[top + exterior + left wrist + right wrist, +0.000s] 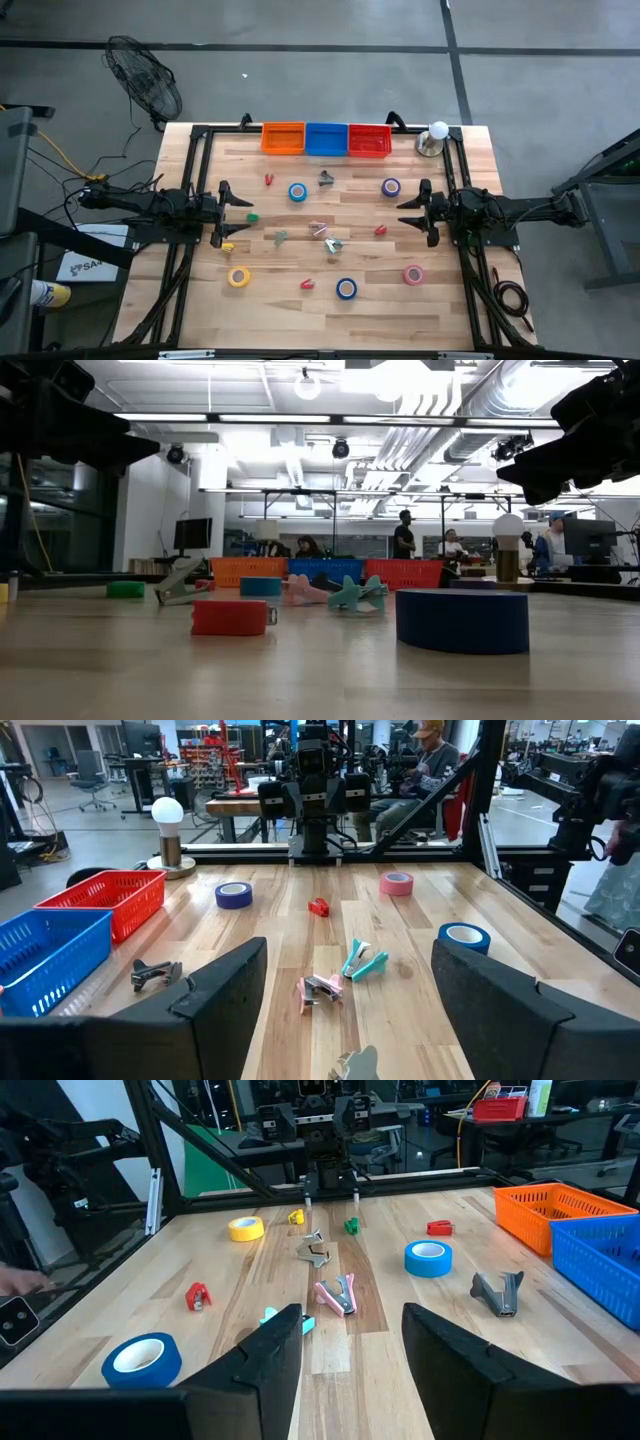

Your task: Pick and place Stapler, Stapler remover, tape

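1. Nothing appears picked yet. The left gripper (pixel 240 208) and right gripper (pixel 408 211) hover at opposite counter edges facing each other, both partly open and empty, and the three bins look empty, so I judge this the start.
2. Nearest the front edge lie the yellow tape (pixel 238 277), a blue tape (pixel 346 289) and the pink tape (pixel 413 274), well apart, with a small red stapler remover (pixel 307 284) between the first two.
3. Mid-counter, between the arms, sit the pink stapler (pixel 319 229) and teal stapler (pixel 333 244) close together, and a grey stapler (pixel 280 237) beside them.
4. Farther back are another blue tape (pixel 298 192), a purple tape (pixel 390 187) and a dark stapler (pixel 326 179).
5. At the far edge stand the orange bin (pixel 283 138), blue bin (pixel 326 139) and red bin (pixel 369 140).
6. The next move likely calls for one arm to descend over a chosen item, fingers straddling it.
7. The counter (pixel 200 310) is pale wood planks; beyond it is a lit workshop with people.
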